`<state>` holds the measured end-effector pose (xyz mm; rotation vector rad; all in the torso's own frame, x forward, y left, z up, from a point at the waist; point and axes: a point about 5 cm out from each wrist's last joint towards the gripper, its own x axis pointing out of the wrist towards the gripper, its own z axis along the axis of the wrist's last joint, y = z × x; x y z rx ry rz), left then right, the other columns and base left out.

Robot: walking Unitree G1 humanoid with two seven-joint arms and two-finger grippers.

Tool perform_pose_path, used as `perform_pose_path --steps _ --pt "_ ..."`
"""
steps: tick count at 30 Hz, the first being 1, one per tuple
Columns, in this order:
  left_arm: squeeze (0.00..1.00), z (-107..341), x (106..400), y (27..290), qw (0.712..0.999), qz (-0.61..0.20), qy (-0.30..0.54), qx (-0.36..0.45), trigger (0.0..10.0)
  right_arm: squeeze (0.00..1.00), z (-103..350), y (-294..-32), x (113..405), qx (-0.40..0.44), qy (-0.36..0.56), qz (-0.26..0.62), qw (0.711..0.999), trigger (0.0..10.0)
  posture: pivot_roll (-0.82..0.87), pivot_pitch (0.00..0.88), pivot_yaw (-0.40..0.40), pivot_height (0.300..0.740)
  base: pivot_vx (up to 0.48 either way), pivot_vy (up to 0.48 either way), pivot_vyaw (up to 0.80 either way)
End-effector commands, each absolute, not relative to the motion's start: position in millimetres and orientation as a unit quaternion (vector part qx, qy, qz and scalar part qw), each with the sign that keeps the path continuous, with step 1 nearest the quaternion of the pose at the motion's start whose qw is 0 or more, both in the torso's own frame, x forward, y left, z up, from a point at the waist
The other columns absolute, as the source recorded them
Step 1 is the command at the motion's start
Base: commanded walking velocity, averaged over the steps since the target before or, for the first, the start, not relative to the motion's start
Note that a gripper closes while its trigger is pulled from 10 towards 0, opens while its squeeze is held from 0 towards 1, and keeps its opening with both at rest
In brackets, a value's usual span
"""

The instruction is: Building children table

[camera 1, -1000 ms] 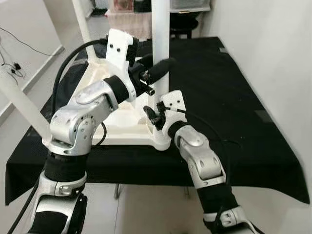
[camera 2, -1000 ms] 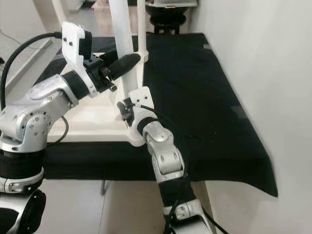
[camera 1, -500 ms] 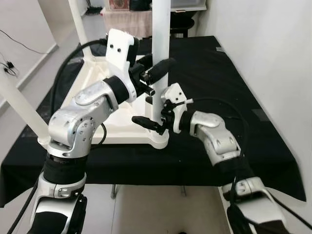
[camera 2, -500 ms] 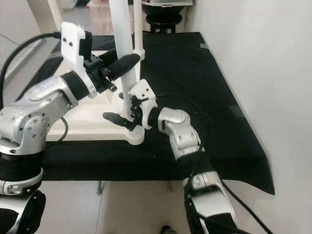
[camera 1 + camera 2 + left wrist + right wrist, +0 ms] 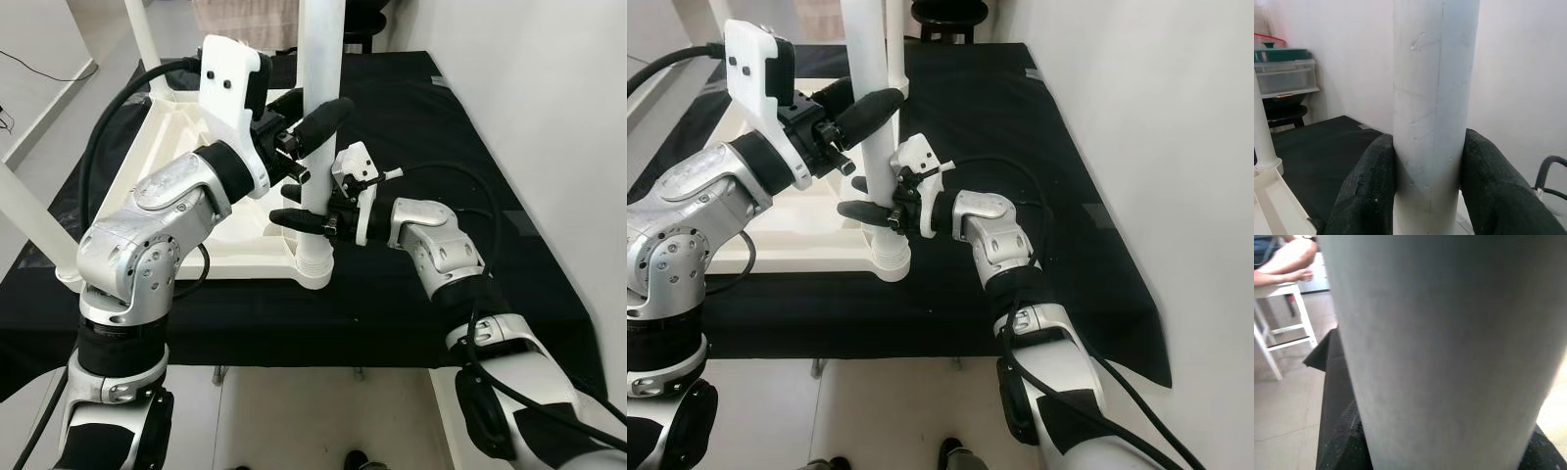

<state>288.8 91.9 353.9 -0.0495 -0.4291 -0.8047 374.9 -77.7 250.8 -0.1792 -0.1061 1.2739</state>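
Both grippers clamp white table leg (image 5: 318,117): left gripper (image 5: 312,132) above right gripper (image 5: 306,213).

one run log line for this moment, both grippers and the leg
left gripper: shut on table leg, upper | right gripper: shut on table leg, near base | tabletop: upside down on black cloth

silver jointed arms, white wrist housings, black cables, black-fingered left pincer (image 5: 312,127).

A lived-in home room; tiled floor (image 5: 1288,396) and plain white walls (image 5: 549,117); beyond the black-draped table (image 5: 441,147), a plastic drawer unit (image 5: 1286,76) above a dark stool (image 5: 1283,113); a white chair (image 5: 1278,333).
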Motion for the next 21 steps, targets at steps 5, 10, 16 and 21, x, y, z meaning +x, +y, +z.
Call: perform_pose_path --steps 5,10,16,21 --pt "0.00 342.2 295.1 88.9 0.907 -0.381 -0.176 -0.031 4.3 0.00 230.1 -84.2 368.1 -0.095 -0.030 0.610 0.786 0.0 0.04 0.283 -0.032 0.740 0.000 0.000 0.00" --pt "1.00 343.6 297.4 92.2 0.909 -0.375 -0.172 -0.061 10.0 0.00 209.5 -94.5 350.0 -0.085 -0.011 0.562 0.822 0.0 0.02 0.285 -0.029 0.740 0.000 0.000 0.00" --pt "0.00 344.4 300.6 96.4 0.914 -0.361 -0.171 -0.064 10.0 0.00 183.7 -94.3 337.2 -0.048 0.062 0.313 0.947 0.0 0.01 0.273 -0.040 0.740 0.000 0.000 0.00" --pt "0.00 340.7 306.5 98.0 0.919 -0.352 -0.166 -0.061 10.0 0.00 161.2 -66.4 316.8 -0.018 0.097 0.166 0.981 0.0 -0.01 0.251 -0.016 0.740 0.000 0.000 0.00"
